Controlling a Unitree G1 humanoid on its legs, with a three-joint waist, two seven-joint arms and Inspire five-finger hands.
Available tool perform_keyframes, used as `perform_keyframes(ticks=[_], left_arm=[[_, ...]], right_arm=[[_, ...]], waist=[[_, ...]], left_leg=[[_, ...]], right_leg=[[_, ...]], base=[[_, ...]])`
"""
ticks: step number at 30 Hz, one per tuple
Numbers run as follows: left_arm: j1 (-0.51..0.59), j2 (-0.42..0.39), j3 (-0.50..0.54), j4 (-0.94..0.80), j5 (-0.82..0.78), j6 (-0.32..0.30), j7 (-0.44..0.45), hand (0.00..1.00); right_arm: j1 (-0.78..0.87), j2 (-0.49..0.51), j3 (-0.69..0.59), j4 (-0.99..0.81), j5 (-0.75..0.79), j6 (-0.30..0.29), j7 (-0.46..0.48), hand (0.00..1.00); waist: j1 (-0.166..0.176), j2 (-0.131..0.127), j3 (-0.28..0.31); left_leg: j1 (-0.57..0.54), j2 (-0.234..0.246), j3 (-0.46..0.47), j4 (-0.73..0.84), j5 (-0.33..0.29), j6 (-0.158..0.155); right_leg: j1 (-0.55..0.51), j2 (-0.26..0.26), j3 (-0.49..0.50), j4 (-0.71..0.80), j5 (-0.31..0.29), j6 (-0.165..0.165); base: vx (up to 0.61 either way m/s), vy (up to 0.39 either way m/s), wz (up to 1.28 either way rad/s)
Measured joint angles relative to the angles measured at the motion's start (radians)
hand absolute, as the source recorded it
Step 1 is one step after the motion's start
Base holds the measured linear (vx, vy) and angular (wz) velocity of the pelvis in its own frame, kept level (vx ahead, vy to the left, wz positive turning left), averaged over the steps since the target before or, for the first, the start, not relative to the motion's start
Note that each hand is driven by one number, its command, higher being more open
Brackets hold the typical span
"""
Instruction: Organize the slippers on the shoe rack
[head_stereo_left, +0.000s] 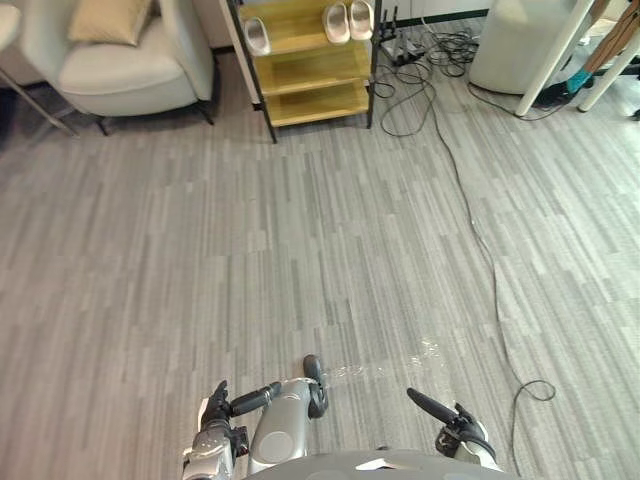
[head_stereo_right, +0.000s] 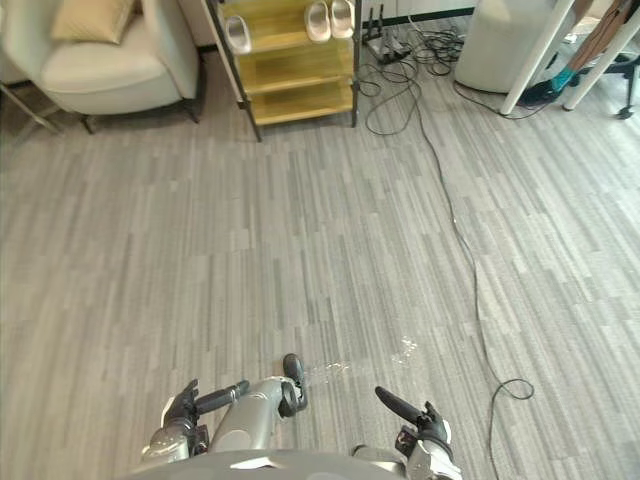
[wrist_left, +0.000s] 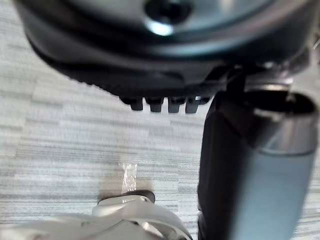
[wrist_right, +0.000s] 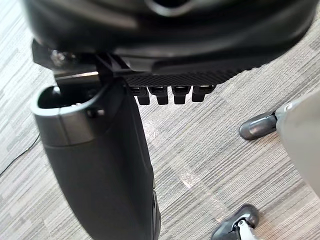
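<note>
The shoe rack (head_stereo_left: 312, 68), a black frame with yellow wooden shelves, stands far ahead against the back wall. On its top shelf a single pale slipper (head_stereo_left: 257, 36) lies at the left, and a pair of pale slippers (head_stereo_left: 337, 22) (head_stereo_left: 360, 18) lies side by side at the right. The two lower shelves look bare. My left hand (head_stereo_left: 222, 408) and right hand (head_stereo_left: 452, 424) hang low at the near edge, far from the rack. Both have relaxed fingers and hold nothing. The wrist views show each palm (wrist_left: 150, 60) (wrist_right: 175, 45) over bare floor.
A pale armchair (head_stereo_left: 120, 70) with a tan cushion stands left of the rack. Cables (head_stereo_left: 470, 230) run from a tangle right of the rack across the floor's right side. White table legs (head_stereo_left: 550, 60) and a round grey object (head_stereo_left: 515, 45) stand at the back right.
</note>
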Motion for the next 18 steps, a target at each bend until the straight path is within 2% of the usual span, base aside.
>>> perform_keyframes(ticks=[1, 2, 4, 5, 6, 7, 8, 9, 10, 11, 12, 13, 14, 15, 16, 17, 18], left_arm=[[0.002, 0.005, -0.004, 0.005, -0.001, 0.004, 0.001, 1.0], [0.004, 0.014, -0.014, 0.013, 0.0, 0.005, 0.003, 1.0], [0.0, 0.017, -0.03, 0.014, 0.0, 0.005, 0.004, 1.0], [-0.007, 0.011, -0.051, 0.017, -0.001, 0.014, 0.006, 1.0], [-0.008, 0.007, -0.055, 0.017, -0.001, 0.014, 0.006, 1.0], [-0.009, -0.006, -0.061, 0.017, -0.001, 0.014, 0.006, 1.0], [-0.009, -0.011, -0.077, 0.018, -0.002, 0.013, 0.007, 1.0], [-0.009, -0.016, -0.086, 0.018, -0.002, 0.013, 0.005, 1.0], [-0.011, -0.02, -0.087, 0.019, -0.001, 0.013, 0.005, 1.0], [-0.023, -0.031, -0.091, 0.02, 0.001, 0.013, 0.006, 1.0], [-0.023, -0.031, -0.091, 0.02, 0.001, 0.013, 0.006, 1.0], [-0.021, -0.032, -0.096, 0.022, 0.001, 0.013, 0.004, 1.0], [-0.013, -0.037, -0.092, 0.024, -0.001, 0.014, 0.003, 1.0], [-0.026, -0.052, -0.082, 0.045, 0.002, 0.014, 0.006, 1.0], [-0.026, -0.06, -0.08, 0.049, 0.012, 0.013, 0.006, 1.0], [-0.026, -0.07, -0.071, 0.047, 0.012, 0.012, 0.006, 1.0], [-0.029, -0.093, -0.018, 0.037, 0.014, 0.014, -0.002, 1.0]], right_arm=[[0.001, 0.0, 0.0, 0.0, -0.001, -0.003, 0.0, 1.0], [0.001, 0.002, 0.008, 0.001, -0.001, -0.003, 0.001, 1.0], [-0.004, -0.004, 0.015, -0.001, -0.002, -0.003, 0.008, 1.0], [-0.019, -0.019, 0.017, -0.002, -0.005, -0.002, 0.018, 1.0], [-0.021, -0.024, 0.017, -0.006, -0.01, -0.003, 0.02, 1.0], [-0.024, -0.039, 0.026, -0.022, -0.02, -0.004, 0.02, 1.0], [-0.031, -0.047, 0.026, -0.029, -0.019, -0.005, 0.02, 1.0], [-0.041, -0.054, 0.027, -0.034, -0.021, -0.006, 0.019, 1.0], [-0.043, -0.054, 0.03, -0.041, -0.02, -0.006, 0.021, 1.0], [-0.05, -0.054, 0.035, -0.054, -0.02, -0.011, 0.021, 1.0], [-0.05, -0.054, 0.035, -0.054, -0.02, -0.011, 0.021, 1.0], [-0.052, -0.052, 0.036, -0.051, -0.021, -0.011, 0.021, 1.0], [-0.048, -0.048, 0.036, -0.04, -0.021, -0.01, 0.021, 1.0], [-0.056, -0.06, 0.031, -0.03, -0.02, -0.008, 0.023, 1.0], [-0.059, -0.062, 0.033, -0.027, -0.023, -0.01, 0.023, 1.0], [-0.06, -0.061, 0.032, -0.032, -0.024, -0.013, 0.023, 1.0], [-0.053, -0.05, 0.02, -0.04, -0.041, -0.012, 0.024, 1.0]], waist=[[-0.004, -0.008, -0.004], [-0.008, -0.019, -0.011], [-0.011, -0.015, -0.009], [-0.016, 0.0, 0.001], [-0.018, 0.008, 0.004], [-0.026, 0.032, 0.017], [-0.042, 0.048, 0.026], [-0.059, 0.058, 0.032], [-0.064, 0.06, 0.033], [-0.067, 0.061, 0.035], [-0.067, 0.061, 0.035], [-0.068, 0.055, 0.037], [-0.069, 0.038, 0.03], [-0.066, 0.055, 0.029], [-0.064, 0.068, 0.017], [-0.061, 0.077, 0.017], [-0.066, 0.1, 0.027]], left_leg=[[0.045, -0.007, 0.011, -0.01, -0.023, 0.008], [0.096, -0.024, 0.014, -0.02, -0.051, 0.018], [0.141, -0.029, 0.009, -0.03, -0.08, 0.02], [0.238, -0.039, 0.006, -0.088, -0.098, 0.019], [0.267, -0.039, 0.005, -0.107, -0.1, 0.017], [0.343, -0.037, -0.002, -0.16, -0.1, 0.015], [0.394, -0.033, -0.015, -0.192, -0.099, 0.013], [0.432, -0.028, -0.027, -0.212, -0.099, 0.012], [0.446, -0.024, -0.034, -0.219, -0.099, 0.012], [0.48, -0.009, -0.05, -0.242, -0.1, 0.009], [0.48, -0.009, -0.05, -0.242, -0.1, 0.008], [0.526, 0.001, -0.068, -0.277, -0.109, -0.039], [0.561, -0.004, -0.088, -0.286, -0.13, -0.079], [0.589, 0.033, -0.112, -0.283, -0.147, -0.108], [0.569, 0.061, -0.13, -0.226, -0.145, -0.112], [0.541, 0.083, -0.137, -0.163, -0.143, -0.114], [0.418, 0.152, -0.183, 0.132, -0.111, -0.124]], right_leg=[[-0.07, -0.019, 0.001, 0.19, 0.007, 0.066], [-0.143, -0.034, 0.008, 0.393, 0.031, 0.202], [-0.214, -0.036, -0.002, 0.555, 0.035, 0.201], [-0.304, -0.069, -0.096, 0.718, 0.016, 0.146], [-0.323, -0.077, -0.124, 0.736, 0.005, 0.123], [-0.367, -0.086, -0.187, 0.729, -0.028, 0.063], [-0.398, -0.082, -0.221, 0.666, -0.051, 0.024], [-0.439, -0.073, -0.236, 0.569, -0.061, 0.004], [-0.465, -0.066, -0.233, 0.509, -0.061, 0.0], [-0.522, -0.039, -0.199, 0.317, -0.009, -0.005], [-0.523, -0.039, -0.199, 0.314, -0.006, -0.005], [-0.528, -0.013, -0.147, 0.086, 0.142, -0.002], [-0.522, -0.013, -0.127, 0.065, 0.288, -0.012], [-0.525, 0.005, -0.132, 0.136, 0.305, -0.067], [-0.522, 0.023, -0.146, 0.145, 0.255, -0.077], [-0.511, 0.034, -0.155, 0.143, 0.24, -0.087], [-0.444, 0.066, -0.192, 0.109, 0.204, -0.102]], base=[[0.43, 0.205, -0.2], [0.65, 0.27, -0.1], [0.63, 0.179, -0.02], [0.41, 0.082, -0.06], [0.38, 0.068, -0.01], [0.37, 0.05, 0.14], [0.55, 0.033, 0.31], [0.55, -0.047, 0.36], [0.55, -0.128, 0.51], [0.48, -0.15, 0.35], [0.49, -0.185, 0.63], [0.4, -0.169, 0.57], [0.53, -0.274, 0.74], [0.63, -0.405, 0.46], [0.53, -0.358, 0.26], [0.59, -0.409, 0.35], [0.38, -0.263, 0.31]])
